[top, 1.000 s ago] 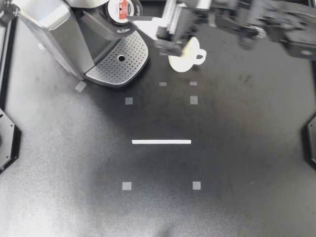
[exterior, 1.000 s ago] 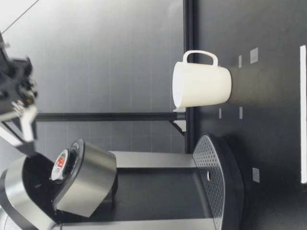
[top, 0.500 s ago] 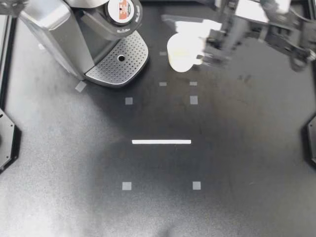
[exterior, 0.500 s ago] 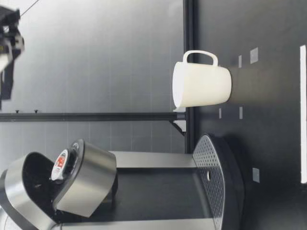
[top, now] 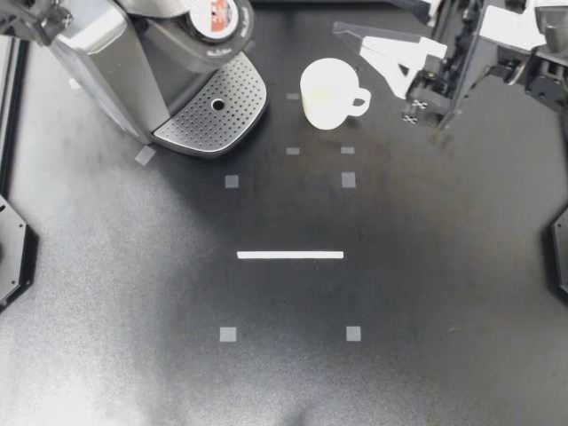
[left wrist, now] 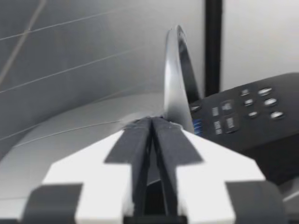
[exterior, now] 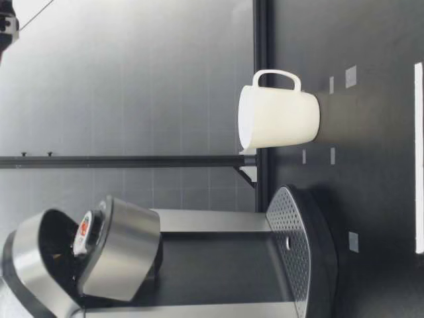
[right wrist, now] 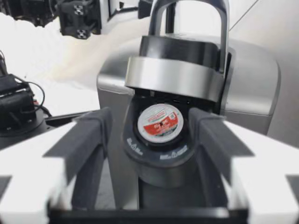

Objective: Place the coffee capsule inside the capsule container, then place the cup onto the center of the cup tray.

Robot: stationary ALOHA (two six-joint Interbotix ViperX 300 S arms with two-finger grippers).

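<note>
The red-and-white coffee capsule (top: 216, 12) sits in the capsule container (right wrist: 159, 148) of the silver coffee machine (top: 133, 62), under its raised lid (right wrist: 175, 77). The white cup (top: 328, 93) stands upright on the table, right of the perforated cup tray (top: 232, 122). My right gripper (top: 351, 40) hovers open and empty beyond the cup's handle side; in its wrist view the capsule (right wrist: 159, 122) shows far ahead between the fingers. My left gripper (left wrist: 150, 125) is nearly shut, its tips against the silver lid handle (left wrist: 175, 70). From table height I see the cup (exterior: 278, 119), capsule (exterior: 85, 228) and tray (exterior: 295, 245).
Grey tape squares (top: 348, 179) and a white tape line (top: 290, 255) mark the black table in front of the machine. My left arm (top: 35, 16) sits behind the machine at the back left corner.
My right gripper has drawn back from the machine's edge to the right, off the cup, with its fingers a little closer together. The machine's lid has tipped slightly downward.
</note>
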